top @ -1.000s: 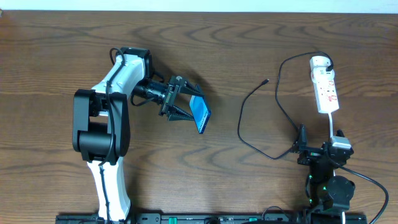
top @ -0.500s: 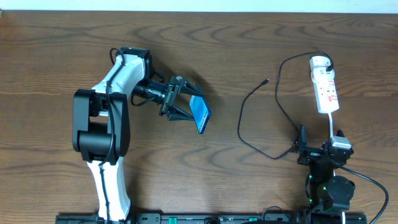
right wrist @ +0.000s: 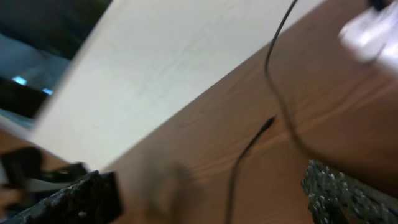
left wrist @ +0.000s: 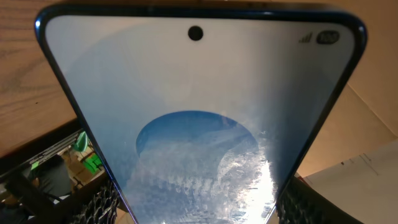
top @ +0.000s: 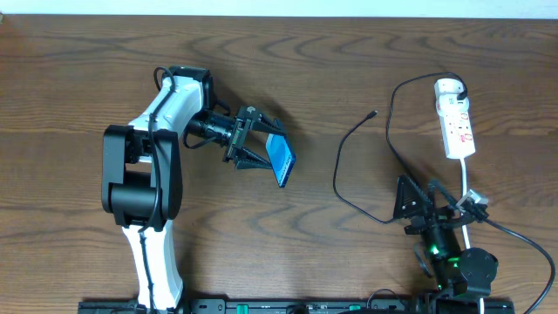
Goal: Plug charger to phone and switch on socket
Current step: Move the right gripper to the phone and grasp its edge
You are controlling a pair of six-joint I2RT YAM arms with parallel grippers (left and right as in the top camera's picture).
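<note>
My left gripper [top: 270,148] is shut on the phone [top: 282,160] and holds it on edge above the table, left of centre. In the left wrist view the phone's blue screen [left wrist: 199,106] fills the frame, with a textured finger [left wrist: 102,202] against each long side. The white socket [top: 455,118] lies at the far right. From it the thin black charger cable [top: 338,170] loops across the table to its free plug tip [top: 373,113]. My right gripper [top: 417,197] stands open just above the cable's lower loop. The blurred right wrist view shows the cable [right wrist: 249,149] running between its spread fingers [right wrist: 81,199].
A thicker white cord [top: 467,179] runs from the socket's near end down past my right arm's base [top: 462,266]. The left arm's body [top: 144,183] takes up the left side of the table. A pale wall [right wrist: 161,68] borders the table's far edge.
The right arm has swung, and its open gripper now sits further left, by the cable's loop. The left arm and the phone have not moved.
</note>
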